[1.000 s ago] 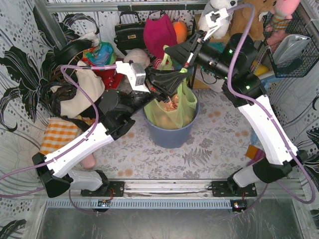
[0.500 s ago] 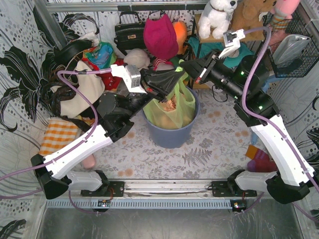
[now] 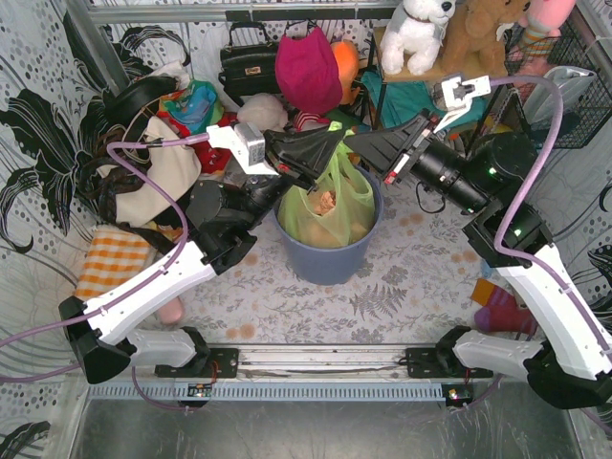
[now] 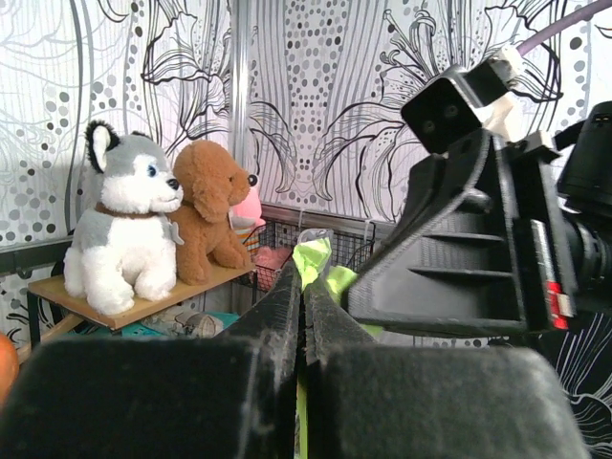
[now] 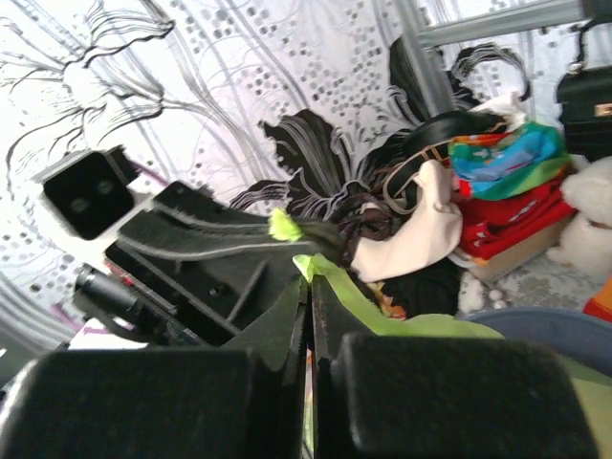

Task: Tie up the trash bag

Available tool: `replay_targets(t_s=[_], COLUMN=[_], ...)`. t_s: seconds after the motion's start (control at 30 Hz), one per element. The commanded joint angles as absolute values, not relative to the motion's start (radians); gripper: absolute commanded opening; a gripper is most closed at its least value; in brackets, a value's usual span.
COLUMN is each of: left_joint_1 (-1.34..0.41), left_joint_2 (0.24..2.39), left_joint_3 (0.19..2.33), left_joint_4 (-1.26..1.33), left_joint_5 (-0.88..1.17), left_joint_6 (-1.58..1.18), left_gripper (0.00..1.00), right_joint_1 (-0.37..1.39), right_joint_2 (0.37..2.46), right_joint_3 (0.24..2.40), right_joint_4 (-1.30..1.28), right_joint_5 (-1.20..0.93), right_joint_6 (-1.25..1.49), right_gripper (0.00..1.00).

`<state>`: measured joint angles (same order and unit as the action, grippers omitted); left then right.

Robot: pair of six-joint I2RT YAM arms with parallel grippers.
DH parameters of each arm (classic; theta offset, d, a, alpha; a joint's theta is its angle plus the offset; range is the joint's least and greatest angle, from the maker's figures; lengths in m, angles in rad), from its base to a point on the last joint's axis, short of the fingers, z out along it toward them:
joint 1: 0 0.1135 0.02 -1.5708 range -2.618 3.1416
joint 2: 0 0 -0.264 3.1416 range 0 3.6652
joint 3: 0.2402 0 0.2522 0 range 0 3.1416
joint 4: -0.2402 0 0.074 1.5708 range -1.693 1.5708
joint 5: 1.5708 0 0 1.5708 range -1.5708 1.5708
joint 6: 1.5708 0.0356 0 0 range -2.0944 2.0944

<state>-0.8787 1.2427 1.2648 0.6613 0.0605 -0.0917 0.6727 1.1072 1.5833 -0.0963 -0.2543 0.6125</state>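
Observation:
The light-green trash bag (image 3: pixel 325 206) sits in a round blue-grey bin (image 3: pixel 325 265), with brown paper showing through it. Above the bin, my left gripper (image 3: pixel 337 140) and right gripper (image 3: pixel 352 142) meet tip to tip. Each is shut on a stretched-up green strip of the bag's top. In the left wrist view, the left gripper (image 4: pixel 303 279) pinches green plastic (image 4: pixel 314 256), and the right arm's fingers (image 4: pixel 459 263) stand close beside it. In the right wrist view, the right gripper (image 5: pixel 311 280) clamps a green strip (image 5: pixel 402 320). A green tuft pokes from the left arm's fingers (image 5: pixel 220 241).
Behind the bin lie a black handbag (image 3: pixel 251 59), a red hat (image 3: pixel 308 69), piled clothes (image 3: pixel 163 172) and plush toys (image 3: pixel 416 33) on a shelf. A wire basket (image 3: pixel 559 86) hangs at the right. A checked orange cloth (image 3: pixel 113 258) lies at the left.
The right arm has swung out to the right, and its gripper has come forward from behind the bag to meet the left gripper's tip. The left gripper has shifted slightly, still holding the bag.

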Motion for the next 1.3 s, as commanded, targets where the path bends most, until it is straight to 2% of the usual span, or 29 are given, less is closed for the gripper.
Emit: replay_targets(t_s=[0.0,0.2,0.53,0.73,1.07,1.27], left_joint_1=[-0.877,-0.877,-0.877,-0.877,-0.876,-0.876], left_joint_2=[1.223,1.228,1.219,1.217,1.212,1.216], left_joint_3=[1.267,1.276,1.278,1.277,1.27,1.266], left_joint_4=[0.717,0.706,0.694,0.686,0.68,0.688], left_joint_5=[0.008,0.013,0.016,0.015,0.026,0.037], left_joint_6=[-0.069,-0.069,-0.06,-0.055,-0.042,-0.044], left_gripper=[0.05,0.06,0.05,0.06,0.05,0.05], right_joint_1=[0.717,0.83,0.995,1.013,1.014,1.014], right_joint_2=[1.095,1.124,1.142,1.149,1.042,1.034], right_joint_3=[1.581,1.595,1.553,1.51,1.437,1.439], right_joint_4=[-0.036,-0.112,-0.198,-0.213,-0.128,-0.075], right_joint_5=[-0.354,-0.326,-0.046,0.021,0.079,0.051], right_joint_6=[0.579,0.517,0.385,0.361,0.343,0.345], right_gripper=[0.0,0.0,0.0,0.0,0.0,0.0])
